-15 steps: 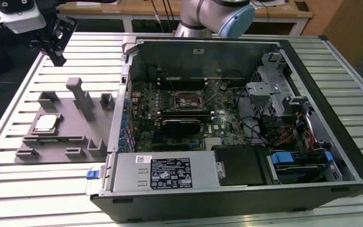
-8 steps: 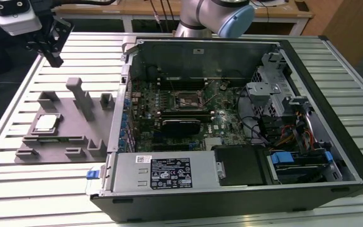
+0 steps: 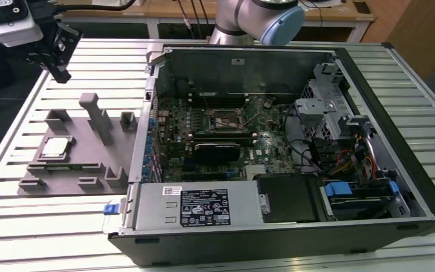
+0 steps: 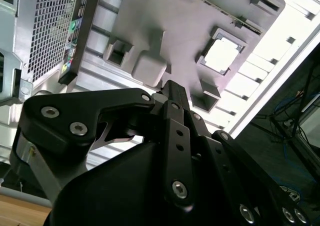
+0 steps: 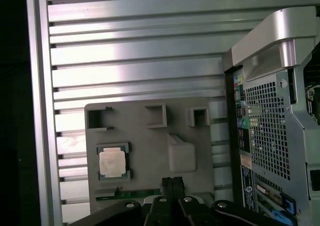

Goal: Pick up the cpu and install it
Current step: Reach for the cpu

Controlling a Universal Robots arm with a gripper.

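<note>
Silver cpu (image 5: 112,162) in grey holder (image 5: 150,141), tool (image 5: 172,182) half-cropped

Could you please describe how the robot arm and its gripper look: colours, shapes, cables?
The arm is a silver-grey tube with a rounded pale blue joint cap. The gripper is matt black, built of flat link bars fastened with silver screws, and it narrows to slim fingers. A light grey box-shaped unit is mounted beside it, with a black cable behind.
</note>
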